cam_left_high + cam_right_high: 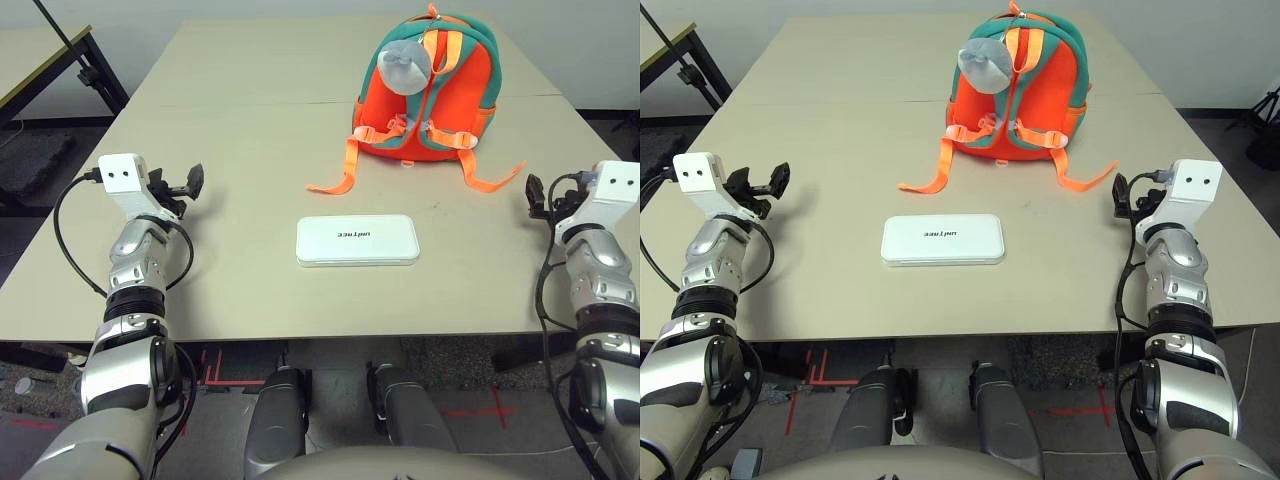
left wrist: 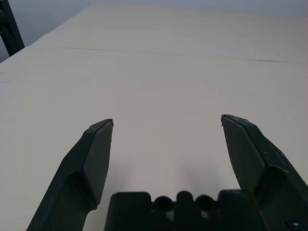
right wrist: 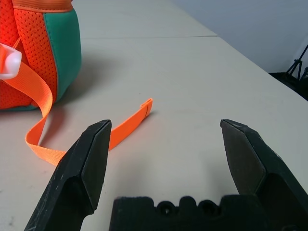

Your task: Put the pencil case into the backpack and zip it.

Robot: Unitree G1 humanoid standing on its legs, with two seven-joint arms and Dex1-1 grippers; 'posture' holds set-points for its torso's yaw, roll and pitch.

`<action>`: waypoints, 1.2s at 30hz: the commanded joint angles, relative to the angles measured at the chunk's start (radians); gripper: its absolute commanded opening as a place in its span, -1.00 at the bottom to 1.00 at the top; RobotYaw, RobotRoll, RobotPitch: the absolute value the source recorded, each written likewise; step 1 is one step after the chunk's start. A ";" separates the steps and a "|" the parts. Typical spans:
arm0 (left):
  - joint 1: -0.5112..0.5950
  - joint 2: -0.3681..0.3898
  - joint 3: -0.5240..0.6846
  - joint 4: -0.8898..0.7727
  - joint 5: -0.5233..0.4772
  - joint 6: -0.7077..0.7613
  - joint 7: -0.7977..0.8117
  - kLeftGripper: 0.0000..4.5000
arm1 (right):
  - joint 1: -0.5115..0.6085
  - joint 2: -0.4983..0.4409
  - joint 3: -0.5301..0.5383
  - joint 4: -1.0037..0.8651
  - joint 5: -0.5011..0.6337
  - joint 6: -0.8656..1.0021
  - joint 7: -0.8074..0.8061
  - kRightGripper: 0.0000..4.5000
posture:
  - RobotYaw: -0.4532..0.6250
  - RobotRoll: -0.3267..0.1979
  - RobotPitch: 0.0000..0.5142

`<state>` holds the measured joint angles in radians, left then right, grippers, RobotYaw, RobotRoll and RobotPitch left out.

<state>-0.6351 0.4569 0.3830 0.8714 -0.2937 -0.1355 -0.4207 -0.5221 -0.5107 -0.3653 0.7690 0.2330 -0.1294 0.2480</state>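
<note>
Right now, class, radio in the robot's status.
Left gripper and right gripper open, empty. Pencil case flat on table, untouched. Backpack beyond it. Nothing between.

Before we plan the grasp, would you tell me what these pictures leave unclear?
- Backpack zipper: head views show only the strap side, so open or closed cannot be told.
- Backpack in the right wrist view: cut off by the picture edge.
- Pencil case: its opening side is not visible; absent from both wrist views.
- Grey charm: its attachment is hidden.
</note>
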 commanded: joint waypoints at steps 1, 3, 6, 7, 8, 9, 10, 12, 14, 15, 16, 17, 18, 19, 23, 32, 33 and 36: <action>0.003 0.005 0.003 0.003 -0.003 -0.001 0.007 1.00 | 0.001 -0.003 -0.006 0.012 0.002 -0.008 0.003 0.99 | -0.33 0.25 -0.55; 0.001 0.004 0.002 0.004 -0.003 -0.002 0.006 1.00 | -0.002 -0.002 -0.005 0.012 0.001 -0.009 0.002 0.99 | -0.33 0.25 -0.55; 0.001 0.004 0.002 0.004 -0.004 0.001 0.002 1.00 | -0.004 -0.001 -0.004 0.013 0.000 -0.009 0.002 0.99 | -0.33 0.25 -0.55; 0.002 0.004 0.001 0.001 -0.005 0.005 0.000 1.00 | -0.005 -0.001 -0.003 0.014 0.000 -0.009 0.003 0.99 | -0.33 0.25 -0.55; 0.003 0.005 0.001 -0.004 -0.008 0.013 -0.005 1.00 | -0.005 0.000 -0.003 0.013 0.000 -0.010 0.003 0.99 | -0.31 0.25 -0.55; 0.001 0.007 -0.001 -0.020 -0.014 0.032 -0.015 1.00 | -0.007 0.001 -0.001 0.014 0.000 -0.008 0.006 0.99 | -0.30 0.25 -0.54; 0.000 0.009 -0.003 -0.032 -0.018 0.046 -0.023 1.00 | -0.009 0.001 0.000 0.015 0.000 -0.008 0.008 0.99 | -0.30 0.25 -0.54; -0.003 0.010 -0.011 -0.079 -0.032 0.098 -0.048 1.00 | -0.016 -0.001 0.003 0.024 -0.002 -0.008 0.013 0.99 | -0.29 0.25 -0.54; -0.002 0.009 -0.019 -0.124 -0.044 0.144 -0.074 1.00 | -0.023 -0.003 0.003 0.033 -0.004 -0.010 0.017 0.99 | -0.29 0.25 -0.54; -0.002 0.010 -0.023 -0.146 -0.051 0.175 -0.086 1.00 | -0.026 -0.003 0.003 0.037 -0.004 -0.012 0.017 0.99 | -0.30 0.25 -0.55; -0.003 0.011 -0.030 -0.171 -0.057 0.206 -0.101 1.00 | -0.028 -0.002 0.002 0.038 -0.004 -0.013 0.016 0.99 | -0.30 0.25 -0.56; -0.005 0.012 -0.036 -0.195 -0.064 0.240 -0.116 1.00 | -0.028 0.001 0.002 0.036 -0.004 -0.013 0.015 0.99 | -0.30 0.25 -0.57; -0.004 0.012 -0.039 -0.214 -0.069 0.266 -0.124 1.00 | -0.029 0.003 0.002 0.035 -0.004 -0.013 0.015 0.99 | -0.30 0.25 -0.57; -0.006 0.015 -0.043 -0.248 -0.091 0.327 -0.148 1.00 | -0.028 0.006 0.003 0.033 -0.003 -0.013 0.014 0.99 | -0.29 0.25 -0.58; 0.001 0.041 -0.051 -0.405 -0.229 0.680 -0.225 1.00 | -0.030 0.012 0.005 0.035 -0.004 -0.013 0.015 0.99 | -0.30 0.25 -0.59; -0.010 0.108 -0.012 -0.554 -0.525 1.408 -0.262 1.00 | -0.011 -0.002 0.049 -0.005 -0.037 0.005 0.063 0.99 | -0.33 0.25 -0.56; -0.022 0.110 0.000 -0.538 -0.557 1.496 -0.264 1.00 | -0.005 -0.005 0.058 -0.016 -0.042 0.011 0.072 0.99 | -0.33 0.25 -0.56; -0.021 0.112 0.001 -0.536 -0.598 1.632 -0.272 1.00 | 0.008 -0.014 0.082 -0.045 -0.059 0.022 0.095 0.99 | -0.34 0.25 -0.55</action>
<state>-0.6518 0.5605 0.3758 0.3322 -0.8667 1.4207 -0.6855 -0.5284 -0.5115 -0.3002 0.7493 0.1874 -0.1226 0.3265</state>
